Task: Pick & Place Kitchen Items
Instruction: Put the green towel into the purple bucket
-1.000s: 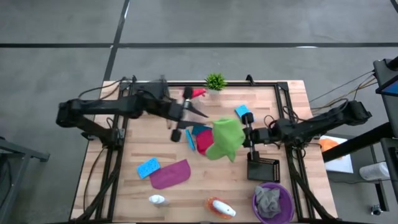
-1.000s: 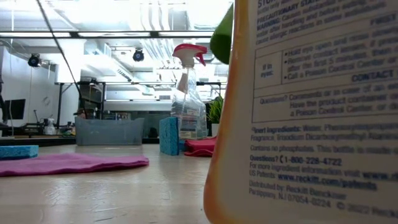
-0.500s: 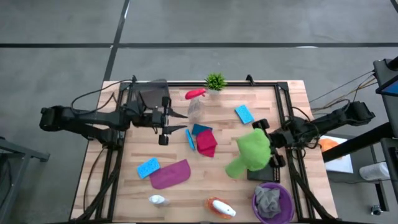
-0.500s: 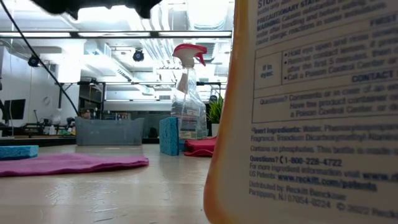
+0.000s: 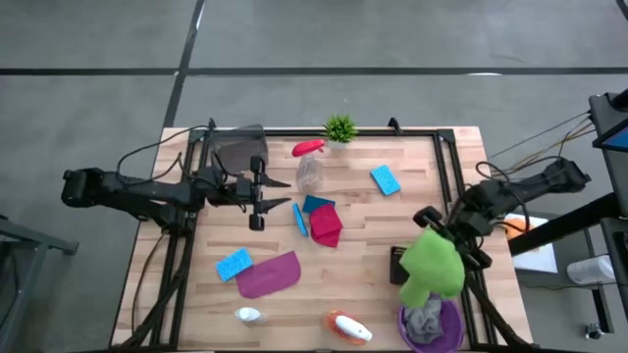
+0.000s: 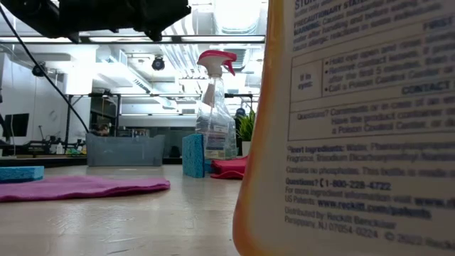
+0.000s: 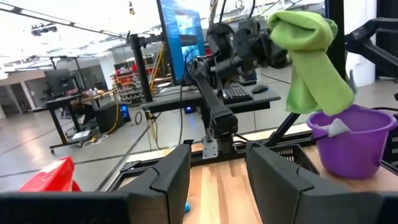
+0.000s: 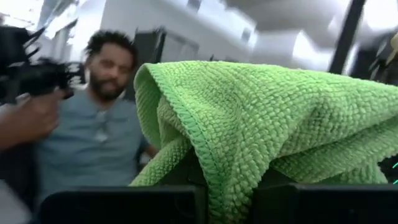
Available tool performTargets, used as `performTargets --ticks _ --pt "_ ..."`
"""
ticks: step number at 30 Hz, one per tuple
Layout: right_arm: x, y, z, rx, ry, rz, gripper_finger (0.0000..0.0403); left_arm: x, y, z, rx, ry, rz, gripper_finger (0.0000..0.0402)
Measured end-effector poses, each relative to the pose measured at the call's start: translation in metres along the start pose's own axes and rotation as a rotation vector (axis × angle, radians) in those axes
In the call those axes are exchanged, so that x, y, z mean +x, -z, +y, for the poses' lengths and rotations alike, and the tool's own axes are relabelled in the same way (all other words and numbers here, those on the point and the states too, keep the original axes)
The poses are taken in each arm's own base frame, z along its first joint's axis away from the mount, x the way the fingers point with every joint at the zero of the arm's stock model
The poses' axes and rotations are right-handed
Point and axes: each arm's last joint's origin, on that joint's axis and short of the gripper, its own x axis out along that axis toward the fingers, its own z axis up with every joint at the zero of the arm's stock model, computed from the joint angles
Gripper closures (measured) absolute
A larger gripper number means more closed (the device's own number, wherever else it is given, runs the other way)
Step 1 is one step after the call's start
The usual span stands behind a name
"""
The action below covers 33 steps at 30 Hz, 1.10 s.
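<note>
Overhead, the wooden table [image 5: 343,211] sat on a grey floor; at table height a bright workshop with shelves and ceiling lights showed behind it. The right gripper [image 5: 440,235], pinching the green cloth [image 5: 432,267], held it up over the near right corner, just above the purple bucket [image 5: 446,328], where a grey cloth [image 5: 424,316] lay. The left gripper [image 5: 257,196] hung over the table's left half with its fingers [image 7: 165,177] spread and nothing between them. Two blue sponges [image 5: 234,263] lay flat and a third stood on edge beside the magenta cloth [image 5: 325,224] at the middle. One purple cloth [image 5: 268,275] lay near the left sponge. Three spray bottles: red-topped [image 5: 308,162] near the far edge, white [image 5: 249,315] and orange [image 5: 347,327] at the near edge. One small plant [image 5: 340,127] stood at the far edge. Behind the green cloth, the right wrist camera showed a person [image 8: 102,134].
</note>
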Motion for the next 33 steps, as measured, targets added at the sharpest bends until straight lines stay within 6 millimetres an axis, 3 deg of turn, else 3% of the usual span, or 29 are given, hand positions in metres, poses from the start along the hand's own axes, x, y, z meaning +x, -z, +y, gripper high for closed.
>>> performTargets --ticks 11,17,24,33 --pt "0.038 -0.033 0.029 0.206 0.000 0.395 0.0385 0.000 0.003 0.000 -0.007 -0.013 0.029 0.0246" --pt "0.056 -0.035 0.056 0.355 0.106 0.695 0.0385 0.000 0.004 0.000 -0.010 -0.015 0.035 0.0246" --pt "0.077 -0.019 0.084 0.525 0.185 0.952 0.0385 0.000 0.004 0.000 -0.010 -0.016 0.034 0.0246" --pt "0.102 0.026 0.104 0.687 0.197 1.231 0.0385 0.000 0.003 0.000 -0.008 -0.023 0.030 0.0245"
